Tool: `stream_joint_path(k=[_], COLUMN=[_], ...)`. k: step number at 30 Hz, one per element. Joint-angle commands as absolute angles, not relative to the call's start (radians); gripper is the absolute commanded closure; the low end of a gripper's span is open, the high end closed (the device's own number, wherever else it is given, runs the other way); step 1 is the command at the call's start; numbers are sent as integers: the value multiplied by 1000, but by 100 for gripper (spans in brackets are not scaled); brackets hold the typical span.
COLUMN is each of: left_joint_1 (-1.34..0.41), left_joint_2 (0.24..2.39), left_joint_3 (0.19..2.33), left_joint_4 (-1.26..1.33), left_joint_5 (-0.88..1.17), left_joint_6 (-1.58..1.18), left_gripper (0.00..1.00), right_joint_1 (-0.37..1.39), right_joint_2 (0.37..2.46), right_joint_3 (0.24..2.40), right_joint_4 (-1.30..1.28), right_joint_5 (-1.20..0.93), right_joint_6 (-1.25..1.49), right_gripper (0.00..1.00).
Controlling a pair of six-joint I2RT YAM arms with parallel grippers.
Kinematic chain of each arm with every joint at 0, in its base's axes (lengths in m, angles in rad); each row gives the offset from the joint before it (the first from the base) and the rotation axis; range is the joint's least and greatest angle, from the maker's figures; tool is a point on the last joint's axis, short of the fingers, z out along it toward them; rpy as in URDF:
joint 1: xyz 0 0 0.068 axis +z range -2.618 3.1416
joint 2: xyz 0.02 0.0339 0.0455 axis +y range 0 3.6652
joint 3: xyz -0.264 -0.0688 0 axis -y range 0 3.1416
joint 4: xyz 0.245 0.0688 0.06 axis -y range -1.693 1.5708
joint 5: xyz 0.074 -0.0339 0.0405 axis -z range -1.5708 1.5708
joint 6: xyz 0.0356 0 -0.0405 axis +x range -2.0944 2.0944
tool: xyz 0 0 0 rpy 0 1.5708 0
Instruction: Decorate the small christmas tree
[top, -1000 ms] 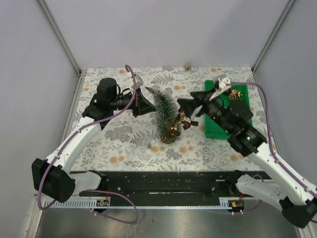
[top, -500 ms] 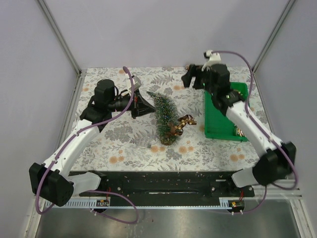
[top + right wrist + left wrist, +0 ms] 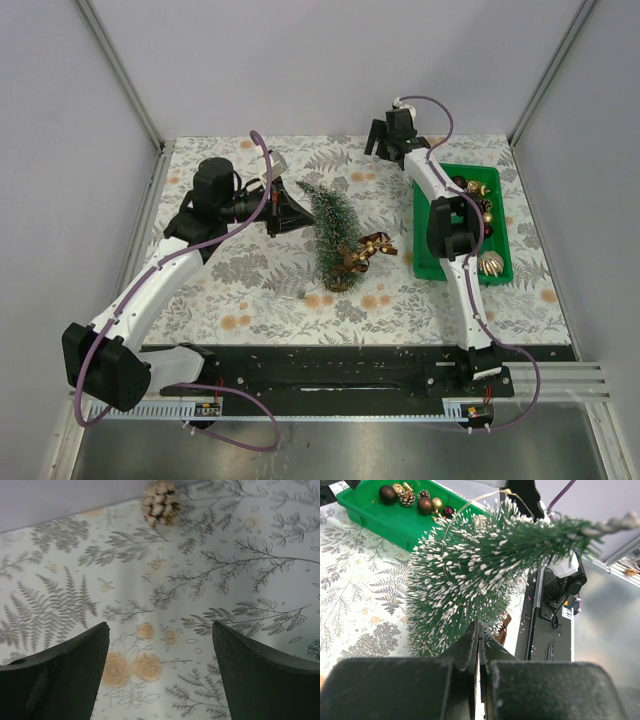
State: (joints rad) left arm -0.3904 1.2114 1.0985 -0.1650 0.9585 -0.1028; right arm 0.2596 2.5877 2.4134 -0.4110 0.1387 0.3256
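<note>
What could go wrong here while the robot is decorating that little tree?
The left gripper, jaws shut, seems to pinch only bristles of the small christmas tree; it could slip or tip. The pinecone lies by the back wall, so the open right gripper might nudge it rather than grasp it.

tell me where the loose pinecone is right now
In the right wrist view, the pinecone lies at the far edge of the table, against the back wall, just ahead of the open right tool.
</note>
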Motion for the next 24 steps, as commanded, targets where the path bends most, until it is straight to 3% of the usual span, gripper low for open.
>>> stream_joint_path(k=[1, 7, 16, 24], left_joint_1=[-377, -371, -367, -367], left_joint_2=[1213, 1216, 1183, 1149], left_joint_3=[1132, 1118, 1098, 1069], left_joint_4=[-114, -114, -106, -106], left_joint_5=[977, 983, 979, 976], left_joint_6=[-143, -155, -150, -140], left_gripper=[100, 100, 100, 100], right_joint_1=[201, 199, 169, 89], right_joint_2=[2620, 2656, 2130, 1936], right_joint_3=[2517, 2556, 1875, 1533], right_joint_4=[-351, -363, -204, -389], right_joint_5=[75, 94, 166, 238], right_joint_6=[396, 399, 399, 517], right_gripper=[8, 13, 10, 27])
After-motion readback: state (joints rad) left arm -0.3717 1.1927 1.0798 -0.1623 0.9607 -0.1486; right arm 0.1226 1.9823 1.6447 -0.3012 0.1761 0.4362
